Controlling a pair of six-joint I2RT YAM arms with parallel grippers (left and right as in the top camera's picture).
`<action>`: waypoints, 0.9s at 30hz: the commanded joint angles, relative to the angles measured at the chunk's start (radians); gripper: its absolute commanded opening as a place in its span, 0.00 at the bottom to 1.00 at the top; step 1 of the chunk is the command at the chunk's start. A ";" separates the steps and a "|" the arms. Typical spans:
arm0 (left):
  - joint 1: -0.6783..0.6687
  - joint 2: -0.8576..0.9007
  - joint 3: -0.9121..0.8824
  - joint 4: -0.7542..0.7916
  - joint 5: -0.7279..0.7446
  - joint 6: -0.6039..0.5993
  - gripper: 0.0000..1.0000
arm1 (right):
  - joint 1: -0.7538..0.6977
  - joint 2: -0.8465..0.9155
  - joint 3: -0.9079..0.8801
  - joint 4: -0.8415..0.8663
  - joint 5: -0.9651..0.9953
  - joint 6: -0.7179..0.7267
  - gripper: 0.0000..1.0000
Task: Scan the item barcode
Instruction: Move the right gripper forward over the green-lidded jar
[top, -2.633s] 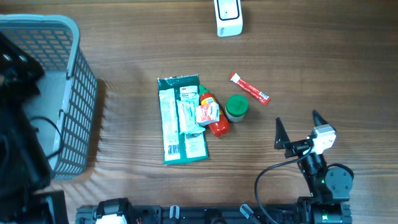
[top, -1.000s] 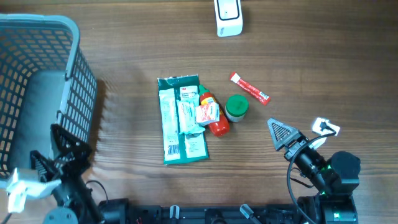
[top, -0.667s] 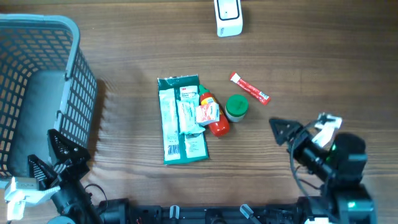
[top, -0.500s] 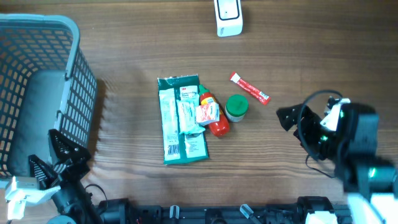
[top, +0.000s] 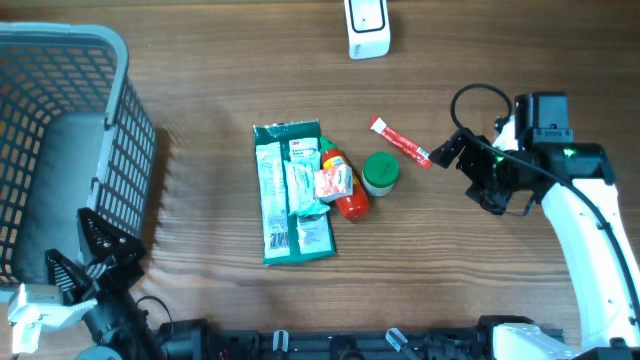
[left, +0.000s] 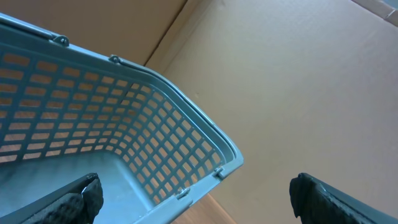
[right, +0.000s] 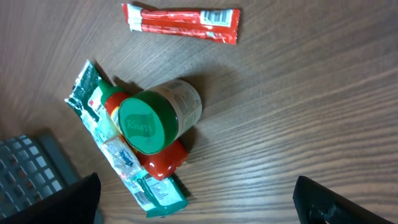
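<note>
Our released right gripper (top: 468, 172) hung three o'clock of the round green-lidded jar (top: 380, 172); straddling it squarely seemed best.

Counter (top: 200, 80): matt brown wood grain. Basket (top: 130, 180): smooth grey-blue plastic lattice. Packet (top: 275, 200): glossy green film. Sachet (top: 400, 141): shiny red wrapper. Jar lid (right: 144, 124): smooth green plastic, embossed. Scanner (top: 367, 28): glossy white plastic. Fingers (right: 78, 199) of my right hand (right: 196, 190): matt black. Wall (left: 280, 81): matt brown cardboard.
</note>
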 joint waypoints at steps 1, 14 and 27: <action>-0.005 -0.009 -0.002 0.017 0.032 -0.009 1.00 | 0.011 0.000 0.039 0.013 0.017 -0.124 1.00; -0.005 -0.006 -0.002 -0.058 0.657 0.778 1.00 | 0.307 0.006 0.071 0.174 0.210 -0.184 1.00; -0.005 -0.006 -0.002 -0.130 0.657 0.778 1.00 | 0.384 0.337 0.285 0.057 0.364 -0.377 0.99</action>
